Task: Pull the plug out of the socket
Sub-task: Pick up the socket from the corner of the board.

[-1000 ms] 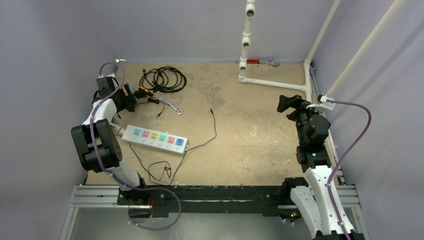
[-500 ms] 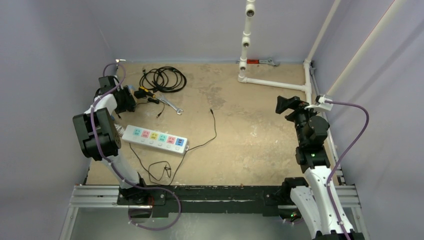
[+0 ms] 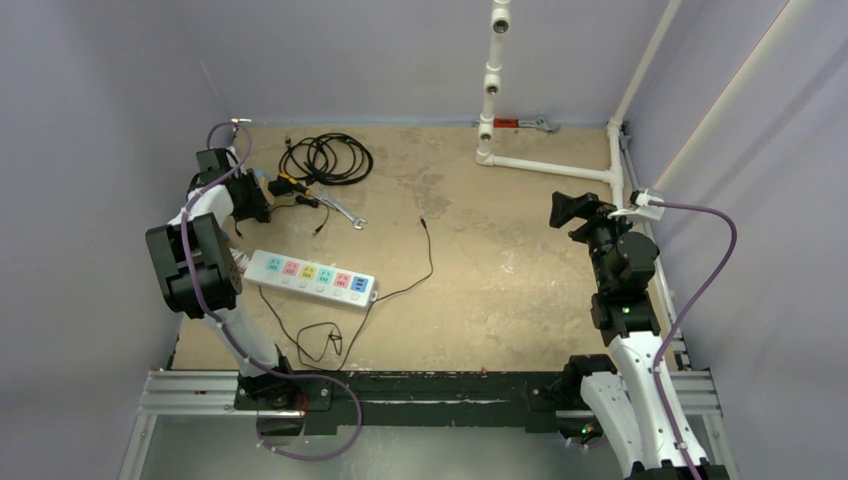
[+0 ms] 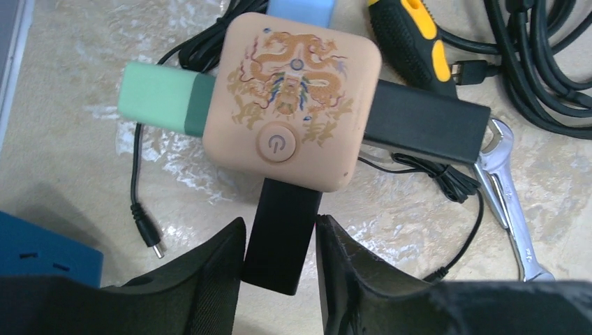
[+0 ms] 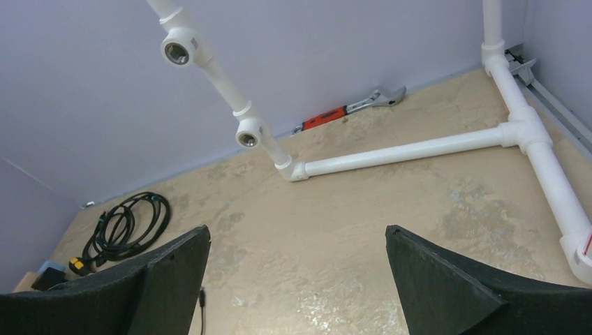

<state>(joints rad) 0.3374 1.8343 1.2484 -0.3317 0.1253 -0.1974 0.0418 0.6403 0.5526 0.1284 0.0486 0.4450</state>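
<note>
The socket (image 4: 293, 98) is a peach cube with a dragon print and a power button, lying on the table at the far left. Plugs stick out of its sides: green (image 4: 157, 94), blue (image 4: 300, 10), a black one on the right (image 4: 426, 122), and a black plug (image 4: 279, 237) on the near side. My left gripper (image 4: 280, 222) is shut on that near black plug, one finger against each side. It shows by the left wall (image 3: 250, 200) in the top view. My right gripper (image 5: 294, 230) hangs open and empty over the right half (image 3: 565, 210).
A white power strip (image 3: 310, 277) lies just in front of the socket. A coiled black cable (image 3: 325, 158), a wrench (image 4: 509, 195), a yellow-black tool handle (image 4: 412, 42) and a loose barrel connector (image 4: 146, 234) crowd it. White PVC piping (image 3: 545, 167) and a red-handled wrench (image 3: 520, 124) stand far right.
My left arm has come down a little, and the wrist has settled over the socket. The right gripper has drifted slightly left.
</note>
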